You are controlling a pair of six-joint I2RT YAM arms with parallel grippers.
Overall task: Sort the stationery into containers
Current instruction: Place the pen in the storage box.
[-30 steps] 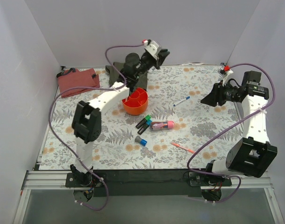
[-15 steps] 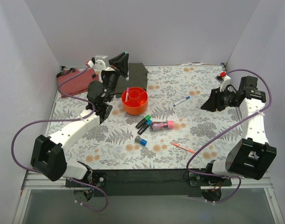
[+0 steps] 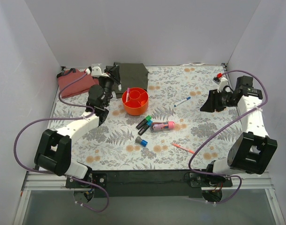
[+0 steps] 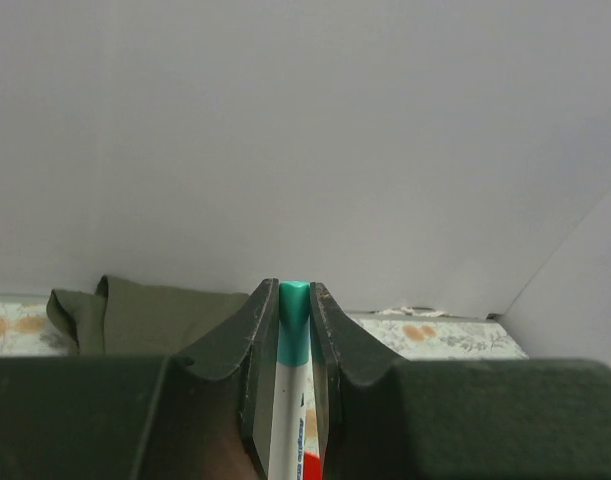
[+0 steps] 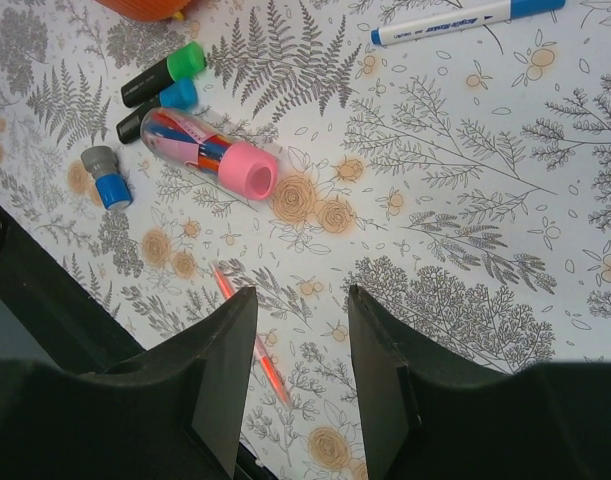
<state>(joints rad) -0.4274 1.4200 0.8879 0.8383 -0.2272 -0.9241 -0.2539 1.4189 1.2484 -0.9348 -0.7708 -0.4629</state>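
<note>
One pen (image 4: pixel 293 345), pinched in the left gripper (image 4: pixel 294 300) near the desk's far edge, could miss the bowl (image 3: pixel 132 111) if released early; right gripper (image 5: pixel 299 300) spread.

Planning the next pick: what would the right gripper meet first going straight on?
Probably the orange-red pen, seen in the gap of the open right gripper in its wrist view, or the table beside it; depth is unclear.

Bowl (image 3: pixel 134 111) glossy orange plastic; tube (image 5: pixel 190 138) clear smooth plastic with a pink cap; pen (image 4: pixel 291 400) smooth white plastic; green cloth (image 3: pixel 133 72) and red cloth (image 3: pixel 75 83) matt fabric; table (image 3: pixel 213 136) matt, floral-printed.
</note>
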